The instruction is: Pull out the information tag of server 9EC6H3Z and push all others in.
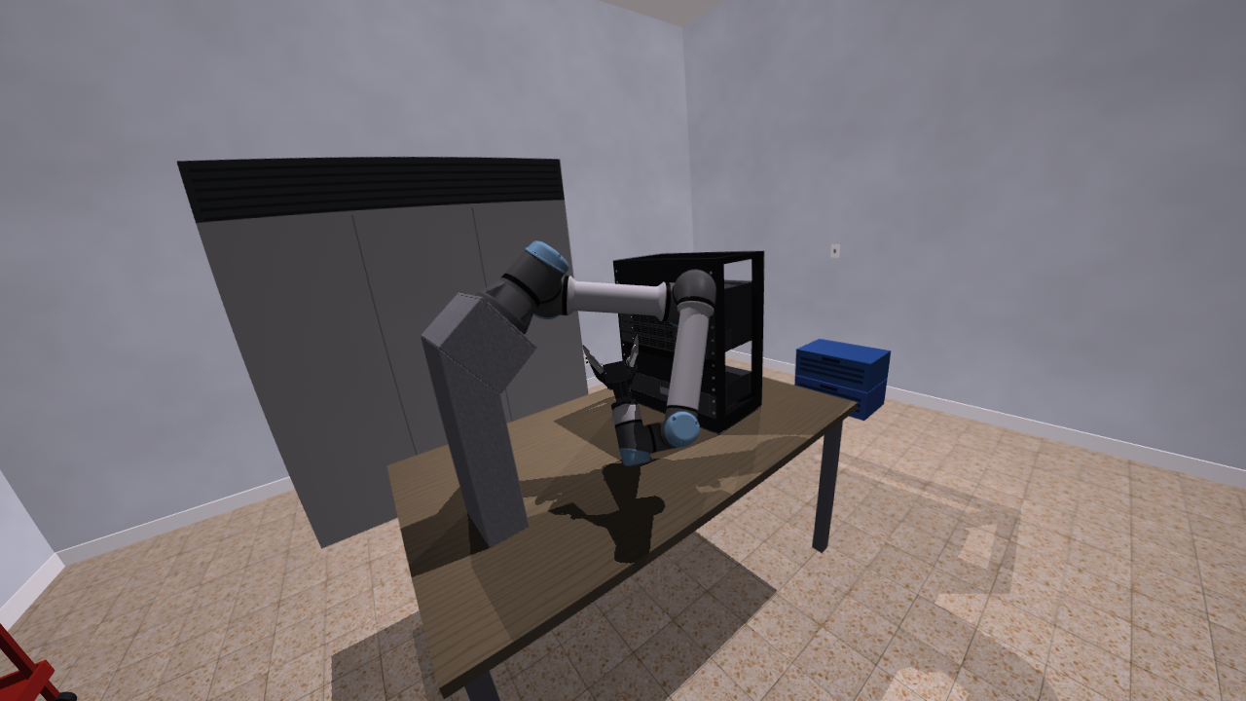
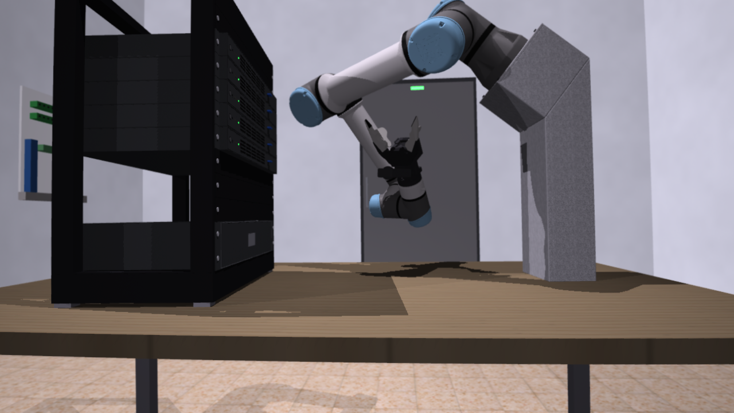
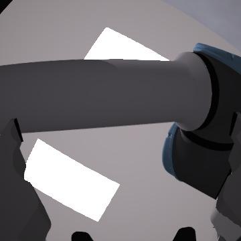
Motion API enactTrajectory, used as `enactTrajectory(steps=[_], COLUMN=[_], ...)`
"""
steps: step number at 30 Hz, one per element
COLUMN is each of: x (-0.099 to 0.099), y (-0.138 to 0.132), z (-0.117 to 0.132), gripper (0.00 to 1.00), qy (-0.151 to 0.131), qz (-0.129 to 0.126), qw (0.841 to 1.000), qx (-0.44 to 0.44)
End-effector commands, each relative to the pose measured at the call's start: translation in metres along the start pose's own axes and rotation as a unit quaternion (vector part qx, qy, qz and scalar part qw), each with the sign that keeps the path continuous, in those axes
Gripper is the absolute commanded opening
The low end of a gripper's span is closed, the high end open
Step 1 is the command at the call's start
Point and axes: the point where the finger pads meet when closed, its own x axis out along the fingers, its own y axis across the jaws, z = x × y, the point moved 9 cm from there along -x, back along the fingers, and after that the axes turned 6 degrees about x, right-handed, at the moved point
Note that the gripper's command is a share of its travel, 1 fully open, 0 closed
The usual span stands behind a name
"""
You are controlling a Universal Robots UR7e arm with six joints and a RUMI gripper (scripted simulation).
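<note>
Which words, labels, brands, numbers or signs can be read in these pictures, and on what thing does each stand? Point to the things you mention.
None can be read.
Server rack (image 1: pixel 756 340) (image 2: pixel 202 205): no service tag is legible.
Green sign above the door (image 2: pixel 417 88): too small to read.

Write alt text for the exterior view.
A robot arm holds its gripper, fingers spread wide and pointing up, above a wooden table. At left on the table stands a black server rack; at right, the arm's grey pedestal.
</note>
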Motion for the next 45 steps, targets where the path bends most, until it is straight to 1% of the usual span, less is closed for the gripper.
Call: enactTrajectory(steps=[1,9,11,13,19,26,28,36,43,45], x=[0.013,0.031,0.031,0.034,0.043,0.050,0.050,0.054,0.054,0.054], y=[-0.008,-0.023,-0.023,-0.027,-0.038,-0.051,-0.051,-0.063,-0.073,-0.073], z=[-0.007,-0.020,-0.020,-0.024,-0.033,-0.045,-0.045,-0.058,-0.068,-0.068], gripper=[1.00,1.00,1.00,1.00,1.00,1.00,1.00,1.00,1.00,1.00], qy=[0.006,0.012,0.012,0.012,0.012,0.009,0.009,0.002,-0.007,-0.007], qz=[-0.046,-0.130,-0.130,-0.151,-0.210,-0.276,-0.276,-0.344,-0.396,-0.396], qw=[0.999,0.988,0.988,0.984,0.968,0.944,0.944,0.910,0.876,0.876], qx=[0.028,0.081,0.081,0.095,0.136,0.183,0.183,0.234,0.274,0.274])
